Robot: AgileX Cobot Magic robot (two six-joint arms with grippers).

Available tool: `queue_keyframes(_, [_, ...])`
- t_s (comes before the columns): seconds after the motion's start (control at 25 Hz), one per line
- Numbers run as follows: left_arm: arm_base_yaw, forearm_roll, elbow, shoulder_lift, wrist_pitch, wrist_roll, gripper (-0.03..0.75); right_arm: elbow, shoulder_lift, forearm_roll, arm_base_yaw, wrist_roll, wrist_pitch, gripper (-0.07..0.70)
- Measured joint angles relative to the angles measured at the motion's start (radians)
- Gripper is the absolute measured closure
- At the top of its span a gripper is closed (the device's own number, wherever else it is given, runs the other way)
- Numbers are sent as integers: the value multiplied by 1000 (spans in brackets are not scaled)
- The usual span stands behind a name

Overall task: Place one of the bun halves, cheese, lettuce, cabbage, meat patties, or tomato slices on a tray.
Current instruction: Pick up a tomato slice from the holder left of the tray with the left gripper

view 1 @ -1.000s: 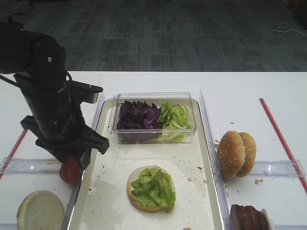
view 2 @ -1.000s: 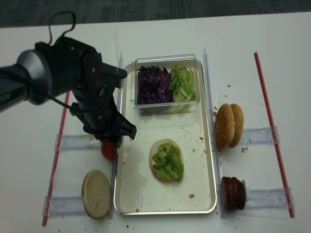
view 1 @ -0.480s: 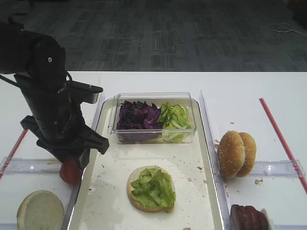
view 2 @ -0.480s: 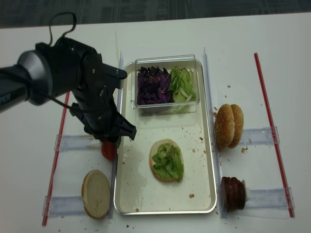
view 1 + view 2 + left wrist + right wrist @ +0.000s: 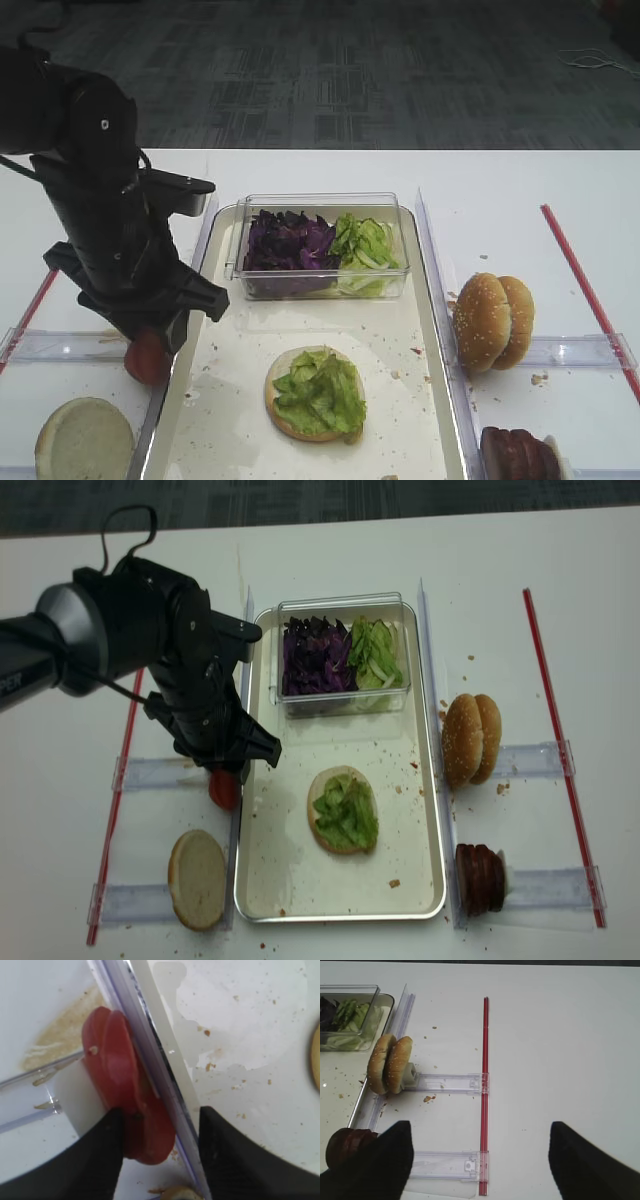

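Red tomato slices (image 5: 120, 1085) stand on edge in a white holder just outside the tray's left rim (image 5: 165, 1085). My left gripper (image 5: 160, 1160) reaches down over them (image 5: 146, 357). Its left finger (image 5: 95, 1160) touches the slices. Its right finger (image 5: 240, 1160) is inside the tray, with the rim between it and the tomato. The jaws stand open astride slices and rim. The long white tray (image 5: 420, 330) holds a flat bun half topped with lettuce (image 5: 315, 395). My right gripper (image 5: 480, 1170) hangs wide open over bare table, holding nothing.
A clear box at the tray's far end holds purple cabbage (image 5: 285, 245) and lettuce (image 5: 365, 245). A pale bun half (image 5: 84, 440) lies left of the tray. Sesame bun halves (image 5: 492, 322) and meat patties (image 5: 515, 455) stand right of it. Red strips (image 5: 485, 1085) mark the table.
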Motion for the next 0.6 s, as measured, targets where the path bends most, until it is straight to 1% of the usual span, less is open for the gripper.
queue_keyframes(0.12, [0,0,-1,14,-3,0,377,0,0,0,0,0,0,42])
queue_keyframes(0.24, [0,0,-1,21,-5,0,410,0,0,0,0,0,0,42])
queue_keyframes(0.6, [0,24,-2,21,-11,0,554,0,0,0,0,0,0,42])
